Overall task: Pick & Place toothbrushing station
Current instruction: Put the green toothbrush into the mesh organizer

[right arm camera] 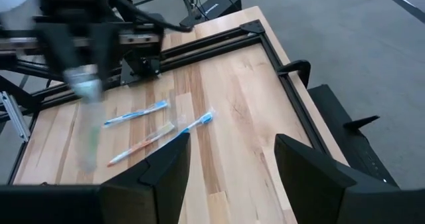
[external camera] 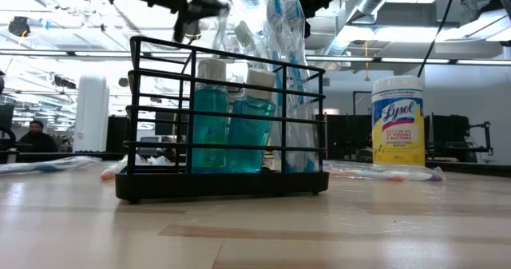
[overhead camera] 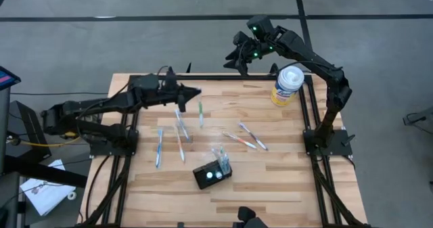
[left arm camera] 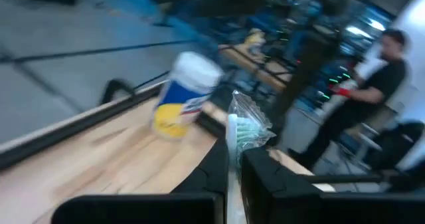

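Two grippers are in play. The left gripper (overhead camera: 193,93), at 11 o'clock on the table, pinches a wrapped toothbrush (left arm camera: 246,121) between fingers pressed together. The right gripper (overhead camera: 240,60) waits at 1 o'clock, fingers spread. The toothbrushing station (overhead camera: 212,173) sits at 6 o'clock. Risk: the slick wrapper may slip or snag on brushes already loaded.

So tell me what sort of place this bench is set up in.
Probably a robotics lab or workshop in an industrial hall. The low view shows exposed ceiling ducts and strip lighting, the floor around the wooden table is bare concrete, and a person sits among equipment racks.
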`<state>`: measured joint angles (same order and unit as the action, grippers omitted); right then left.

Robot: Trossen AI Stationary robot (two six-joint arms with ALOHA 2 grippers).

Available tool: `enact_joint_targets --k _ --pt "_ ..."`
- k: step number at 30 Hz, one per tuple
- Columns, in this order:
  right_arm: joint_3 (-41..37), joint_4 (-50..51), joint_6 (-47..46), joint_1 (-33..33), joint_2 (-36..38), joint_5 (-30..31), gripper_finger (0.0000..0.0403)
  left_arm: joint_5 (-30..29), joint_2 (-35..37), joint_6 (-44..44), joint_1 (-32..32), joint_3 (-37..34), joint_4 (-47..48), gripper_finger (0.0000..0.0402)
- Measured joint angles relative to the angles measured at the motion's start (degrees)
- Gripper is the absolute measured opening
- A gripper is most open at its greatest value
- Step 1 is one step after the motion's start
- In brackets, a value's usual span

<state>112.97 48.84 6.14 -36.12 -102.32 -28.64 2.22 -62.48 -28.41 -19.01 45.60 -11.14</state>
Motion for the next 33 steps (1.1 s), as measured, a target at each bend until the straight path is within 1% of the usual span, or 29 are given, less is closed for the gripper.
enact_joint_targets --k 5,9,13,17,21,25,29,33 --pt "0.0 0.02 -0.2 -0.47 0.0 0.01 0.0209 3.64 -5.28 7.12 2.31 5.69 -0.21 0.0007" --pt "0.0 0.36 -1.61 -1.3 0.0 0.04 0.0209 4.08 -9.38 18.76 4.6 9.69 -0.45 0.0007" --pt "0.0 0.9 -1.69 -2.61 0.0 0.15 0.0209 8.43 -12.23 27.78 5.12 12.35 -0.13 0.0007" --pt "0.0 0.87 -1.69 -3.8 0.0 1.45 0.0209 11.73 -12.71 30.85 5.19 14.49 -0.61 0.0007" --pt "0.0 0.67 -1.34 -3.91 0.0 3.41 0.0209 12.25 -11.8 33.83 8.23 15.61 -0.55 0.0007" --pt "0.0 0.31 -1.21 -3.8 0.0 3.34 0.0209 12.11 -11.89 34.86 12.48 16.83 -0.52 0.0007" --pt "0.0 0.44 -1.17 -3.39 0.0 3.3 0.0209 6.48 -13.01 38.53 17.45 18.43 -0.25 0.0007" --pt "0.0 1.17 -0.08 -2.85 0.0 3.04 0.0209 1.86 -14.17 39.75 20.94 19.88 -0.83 0.0007"
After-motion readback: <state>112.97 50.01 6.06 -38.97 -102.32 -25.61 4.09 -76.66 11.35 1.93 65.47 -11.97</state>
